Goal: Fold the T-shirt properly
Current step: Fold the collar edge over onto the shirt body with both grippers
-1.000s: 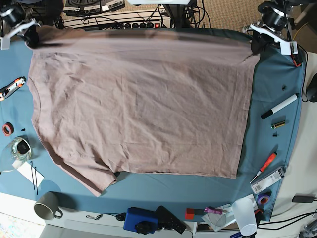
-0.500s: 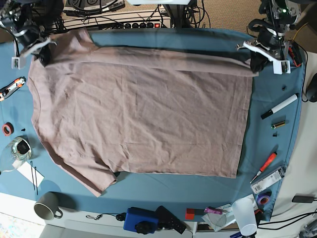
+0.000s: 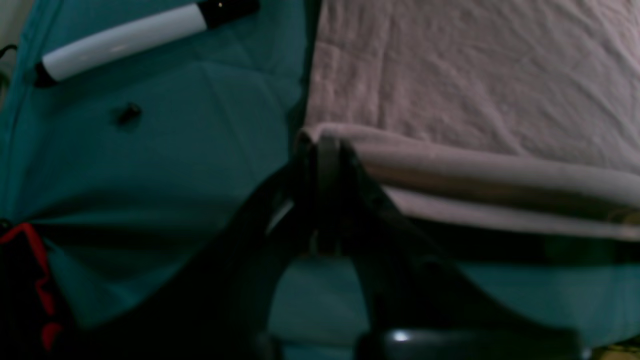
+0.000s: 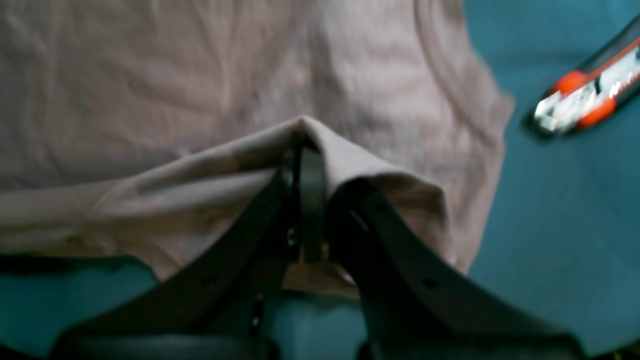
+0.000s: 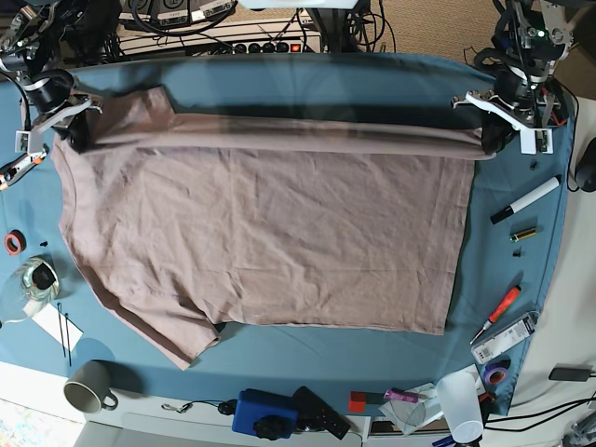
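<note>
— So, how are your two arms posed?

— Your left gripper (image 5: pixel 495 140) sits at the far right of the base view, reaching in over the teal table cloth (image 5: pixel 521 186). Its jaws are pinched tight on the hem corner of the T-shirt (image 5: pixel 270 233), and the left wrist view shows the fabric edge (image 3: pixel 320 137) caught right at the tips. Your right gripper (image 5: pixel 73 130) is at the far left, jaws likewise pressed together on cloth near the shoulder and sleeve; in the right wrist view the fabric peaks (image 4: pixel 305 125) where it is clamped.

— And how does the shirt look?

— It lies spread across the middle of the table cloth, collar toward the left, hem toward the right, one sleeve pointing to the near left. Between your two grippers the far edge is lifted into a taut band (image 5: pixel 279 130) that runs left to right and overlaps the body below it. Everything nearer lies flat, with fine wrinkles all over.

— Anything close to the grip points?

— A black and white marker (image 5: pixel 526 200) lies just nearer than your left gripper, apart from the shirt. An orange and white tool (image 5: pixel 20 168) sits just beside the shirt's left edge, near your right gripper.
</note>
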Action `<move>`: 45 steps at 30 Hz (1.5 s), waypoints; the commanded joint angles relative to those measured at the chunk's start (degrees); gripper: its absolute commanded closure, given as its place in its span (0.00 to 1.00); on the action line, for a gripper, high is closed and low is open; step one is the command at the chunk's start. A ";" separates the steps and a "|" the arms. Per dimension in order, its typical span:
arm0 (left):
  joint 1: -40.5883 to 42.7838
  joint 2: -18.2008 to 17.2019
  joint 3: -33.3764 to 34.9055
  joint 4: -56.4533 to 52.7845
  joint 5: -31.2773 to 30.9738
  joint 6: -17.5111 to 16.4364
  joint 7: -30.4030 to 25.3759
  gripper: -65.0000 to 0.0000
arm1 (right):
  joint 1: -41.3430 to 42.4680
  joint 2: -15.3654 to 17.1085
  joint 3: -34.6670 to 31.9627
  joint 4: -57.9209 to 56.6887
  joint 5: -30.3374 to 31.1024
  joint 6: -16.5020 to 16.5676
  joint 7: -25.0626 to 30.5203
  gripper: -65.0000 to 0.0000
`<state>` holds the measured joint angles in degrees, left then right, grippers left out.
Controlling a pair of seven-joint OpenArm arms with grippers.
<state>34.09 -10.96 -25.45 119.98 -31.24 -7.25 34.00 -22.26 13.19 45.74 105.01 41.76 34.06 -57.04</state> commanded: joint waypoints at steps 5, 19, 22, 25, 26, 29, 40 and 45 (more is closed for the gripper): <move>-3.32 -0.52 -0.15 0.17 -0.46 -0.26 -1.51 1.00 | 3.80 1.09 0.35 0.83 -2.19 -0.31 1.53 1.00; -14.86 -4.00 -0.15 -9.70 -0.48 -1.99 -1.70 1.00 | 12.74 3.34 -5.97 -6.99 -9.25 -0.46 5.07 1.00; -17.25 -4.35 1.11 -12.63 -0.48 -2.03 -1.97 1.00 | 16.00 3.96 -9.90 -9.07 -14.27 -2.27 6.36 1.00; -20.02 -5.77 5.38 -16.74 0.37 -1.99 -1.97 1.00 | 19.54 3.87 -11.98 -12.57 -17.29 -3.78 7.13 1.00; -21.07 -6.16 7.08 -18.03 2.29 -1.97 -2.14 1.00 | 20.83 3.78 -12.17 -14.34 -17.62 -3.82 7.19 1.00; -24.59 -6.34 10.29 -20.87 7.13 -0.48 -2.54 1.00 | 24.55 3.82 -12.31 -20.41 -17.86 -3.72 7.67 1.00; -35.19 -6.36 14.97 -30.67 9.22 0.68 -2.51 1.00 | 31.65 3.80 -12.33 -25.77 -23.28 -3.76 9.46 1.00; -38.71 -6.34 14.99 -34.53 9.18 0.79 -2.49 1.00 | 31.67 3.87 -12.33 -27.80 -24.94 -4.35 11.85 1.00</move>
<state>-3.68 -16.53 -10.17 84.60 -22.15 -6.85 32.84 8.12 15.88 33.23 76.31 16.47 29.98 -46.81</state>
